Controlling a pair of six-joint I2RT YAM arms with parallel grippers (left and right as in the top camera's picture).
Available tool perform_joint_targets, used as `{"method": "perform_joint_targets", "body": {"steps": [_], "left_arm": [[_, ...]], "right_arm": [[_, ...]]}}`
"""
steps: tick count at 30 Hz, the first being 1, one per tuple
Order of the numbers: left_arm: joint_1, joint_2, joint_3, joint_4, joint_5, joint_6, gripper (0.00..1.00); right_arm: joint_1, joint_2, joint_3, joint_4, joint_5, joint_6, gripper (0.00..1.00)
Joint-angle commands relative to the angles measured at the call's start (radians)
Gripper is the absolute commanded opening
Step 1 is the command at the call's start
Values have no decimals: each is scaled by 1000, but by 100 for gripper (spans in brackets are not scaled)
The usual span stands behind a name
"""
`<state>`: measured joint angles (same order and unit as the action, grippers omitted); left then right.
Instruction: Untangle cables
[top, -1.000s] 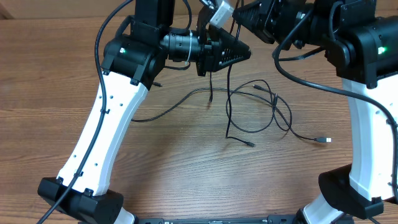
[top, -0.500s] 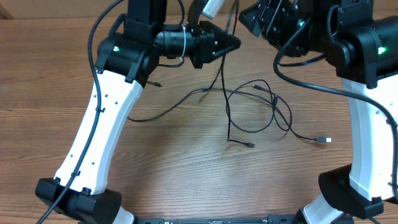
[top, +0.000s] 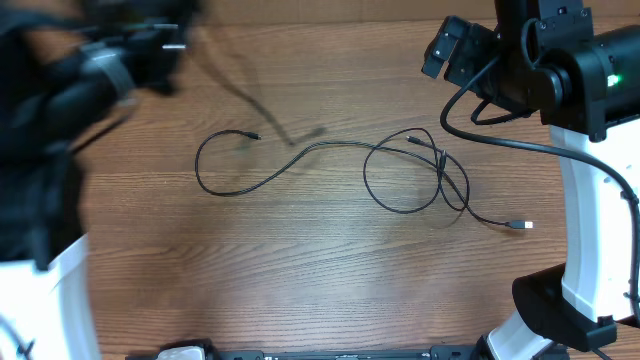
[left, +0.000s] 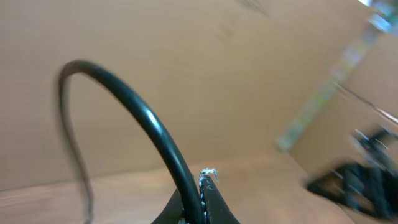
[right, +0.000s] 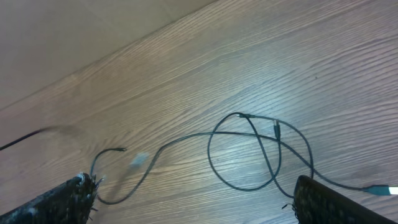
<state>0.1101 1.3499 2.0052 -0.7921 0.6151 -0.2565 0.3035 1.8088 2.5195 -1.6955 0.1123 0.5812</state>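
Mostly loose on table, cables, one strand pinched in left claw, right claw spread above.

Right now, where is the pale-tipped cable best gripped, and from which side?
Grip the strand just behind the pale plug, coming straight down from above. This end lies flat and alone on the table, outside the tangled loops, so nothing else should get pinched.
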Motion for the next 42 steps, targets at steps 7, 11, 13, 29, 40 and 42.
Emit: {"method": "perform_joint_targets", "body": {"steps": [7,11,13,29,40,42], "left_arm": [[448,23,19,-179,-42,41,5],[473,133,19,-156,-48,66,4],[473,196,19,-142,-90,69,4],[487,552,19,-334,-545,-241,10],[488,595,22,-328,-544,-242,100],[488,565,22,-322,-534,-242,100]], "right_arm": [[0,2,-1,2,18,-14,100],[0,2,-8,2,18,-14,100],[0,2,-20,2,14,-15,100],[0,2,-98,2,-47,-41,100],[0,2,-98,2,-47,-41,100],[0,2,-98,2,-47,-42,100]]}}
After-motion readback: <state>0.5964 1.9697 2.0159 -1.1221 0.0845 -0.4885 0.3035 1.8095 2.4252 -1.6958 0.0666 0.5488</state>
